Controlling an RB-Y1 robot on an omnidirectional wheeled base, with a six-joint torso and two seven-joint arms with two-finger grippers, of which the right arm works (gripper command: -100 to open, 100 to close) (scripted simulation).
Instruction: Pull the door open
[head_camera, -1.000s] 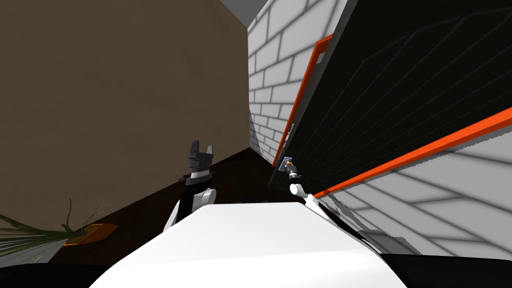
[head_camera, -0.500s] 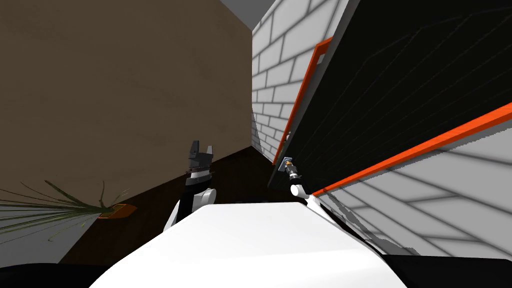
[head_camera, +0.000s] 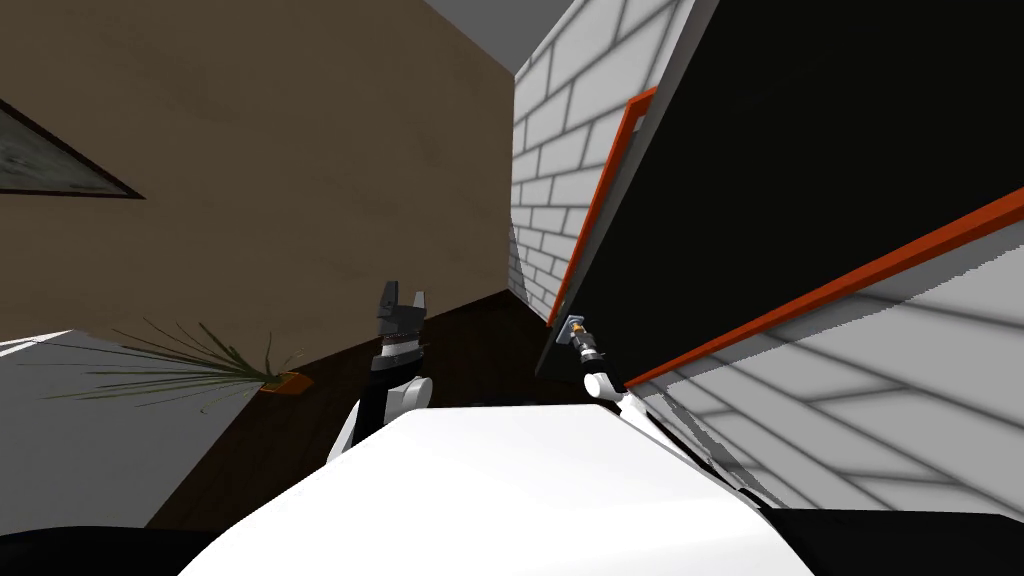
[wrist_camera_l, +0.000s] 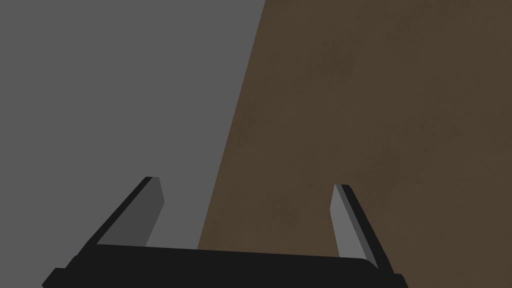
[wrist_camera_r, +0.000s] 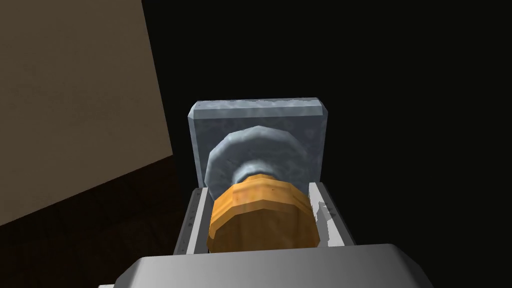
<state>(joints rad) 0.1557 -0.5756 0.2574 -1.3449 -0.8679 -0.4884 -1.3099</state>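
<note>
Right hand (wrist_camera_r: 259, 199) on doorknob (wrist_camera_r: 262, 220), plant (head_camera: 205, 365) apart

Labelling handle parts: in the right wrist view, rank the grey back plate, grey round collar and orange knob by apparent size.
Largest: grey back plate.
Then: orange knob, though nearest the camera, which inflates it.
Smallest: grey round collar, partly hidden behind the knob; the last two ranks are unsure.
</note>
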